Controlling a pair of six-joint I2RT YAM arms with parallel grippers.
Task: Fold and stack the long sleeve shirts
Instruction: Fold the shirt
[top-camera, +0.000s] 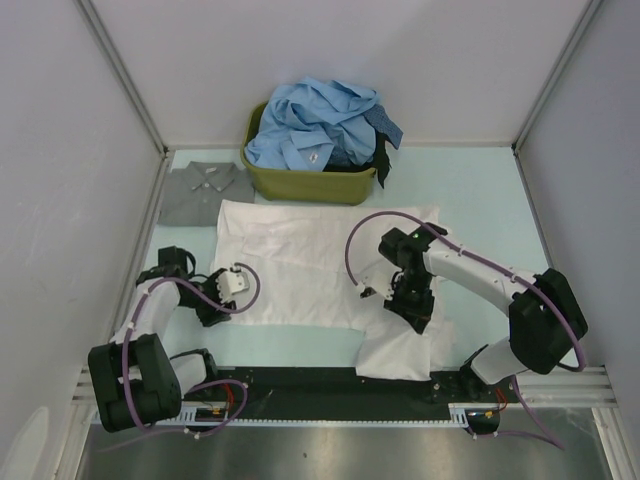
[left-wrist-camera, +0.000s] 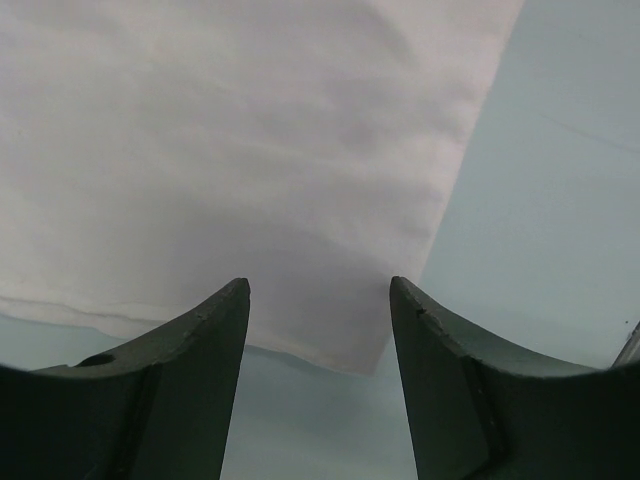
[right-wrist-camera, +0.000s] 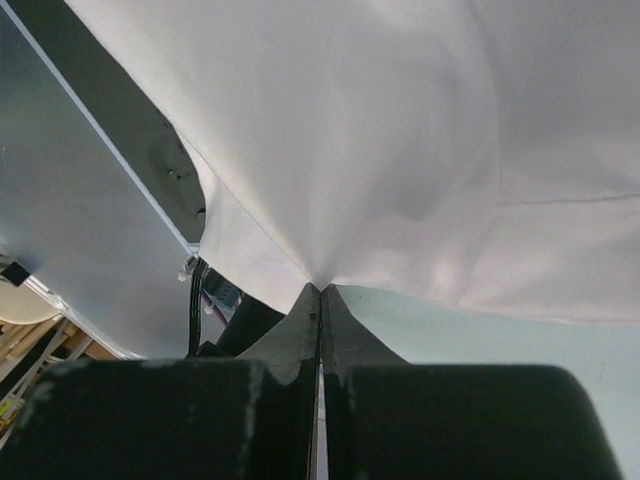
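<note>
Pale table (top-camera: 480, 200) bears the white shirt (top-camera: 300, 262) spread before the tub (top-camera: 300, 185), right gripper (right-wrist-camera: 320, 290) pinched shut on its near edge, left gripper (left-wrist-camera: 320, 290) open at a corner: folding seems to be starting, and the left probably must grip next

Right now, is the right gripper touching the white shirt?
Touching. The right wrist view shows the right gripper shut on a pinch of the white shirt.

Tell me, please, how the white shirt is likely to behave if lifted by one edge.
Probably floppy: the white shirt puckers into a peak where the right fingers pinch it. Likely light: thin, wrinkled cloth.
</note>
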